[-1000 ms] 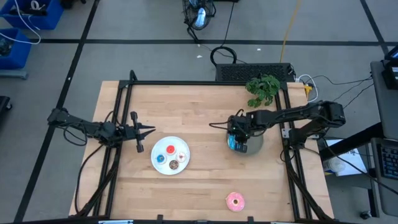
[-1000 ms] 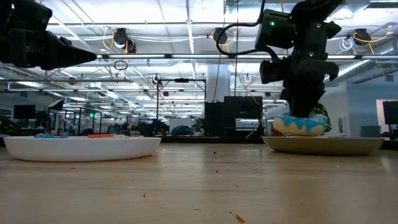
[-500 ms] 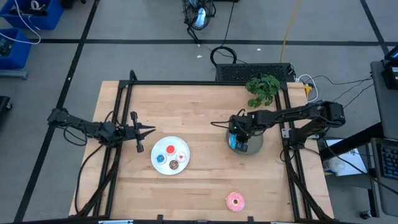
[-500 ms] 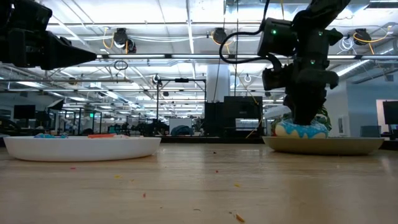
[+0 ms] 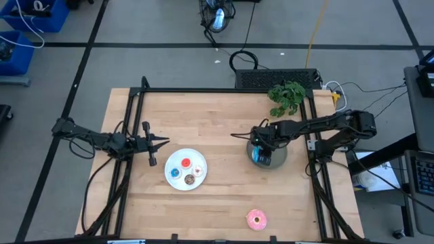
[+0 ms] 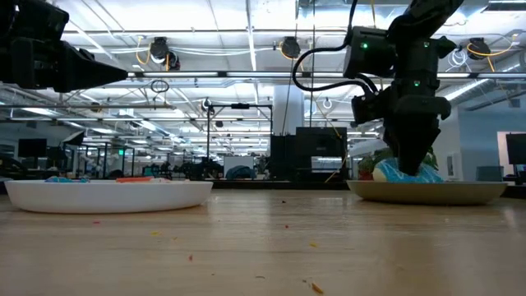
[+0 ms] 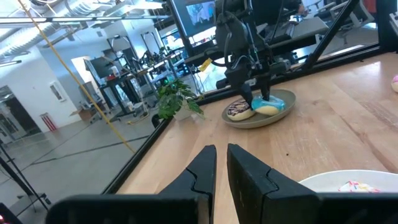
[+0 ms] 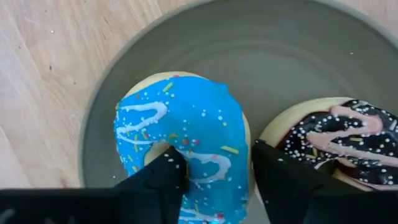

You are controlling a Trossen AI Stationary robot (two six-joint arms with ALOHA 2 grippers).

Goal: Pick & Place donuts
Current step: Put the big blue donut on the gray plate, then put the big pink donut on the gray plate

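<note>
- The blue-iced donut [image 8: 186,146] is lying in the grey plate [image 8: 298,43], on the side toward the table's middle, tilted up on one edge in the low view.
- The right gripper [image 8: 214,171] is reaching down over the grey plate, its two fingers [image 8: 160,180] opening around one side of the blue-iced donut's ring, one finger in the hole and one outside.
- The chocolate donut [image 8: 336,140] with pale streaks is resting in the same plate, just beside the blue-iced one.
- The pink-iced donut [image 5: 257,218] is lying alone on the bare wood near the front edge of the table [image 5: 224,196], well apart from both plates.
- The white plate [image 5: 176,183] is sitting left of centre, holding the small red donut [image 5: 186,163], the small blue donut [image 5: 175,173] and a small whitish donut [image 5: 199,170].
- The left gripper [image 7: 221,165] is hovering above the table just left of the white plate, its fingers nearly together with a narrow gap, holding nothing.
- A green plant [image 5: 287,95] is standing at the far edge behind the grey plate.
</note>
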